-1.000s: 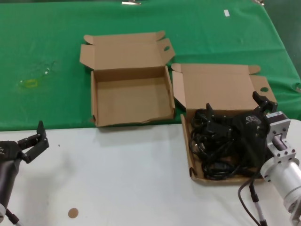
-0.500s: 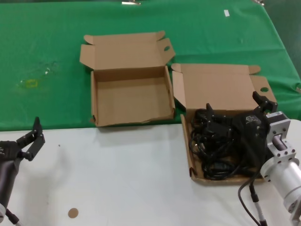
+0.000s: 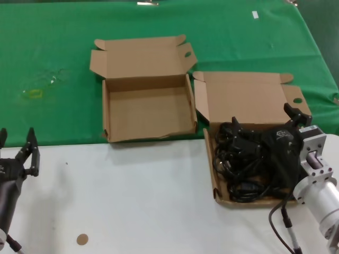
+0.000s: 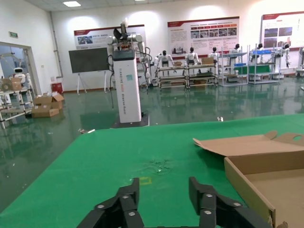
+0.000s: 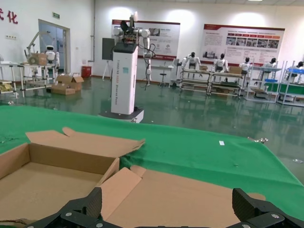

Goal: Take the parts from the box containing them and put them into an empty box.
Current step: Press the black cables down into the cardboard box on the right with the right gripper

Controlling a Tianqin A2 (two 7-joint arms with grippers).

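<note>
Green cloth covers the far half of the table (image 3: 148, 211), white the near half, and both boxes sit where the two meet. From the right hand (image 3: 264, 125) outward: it hangs spread wide, fingers well apart, low over the tangle of black cables (image 3: 243, 164) in the full box (image 3: 241, 100), which lies at about three o'clock in the head view. Whether the fingertips touch the cables cannot be told. To do this pick well, the hand should probably sink into the thickest knot and close on one bundle, then lift straight up so loose loops do not drag the tray. At about nine to ten o'clock from it, the empty box (image 3: 145, 114) waits, its floor bare. At eight o'clock the left hand (image 3: 16, 148) is closing over the white part.
</note>
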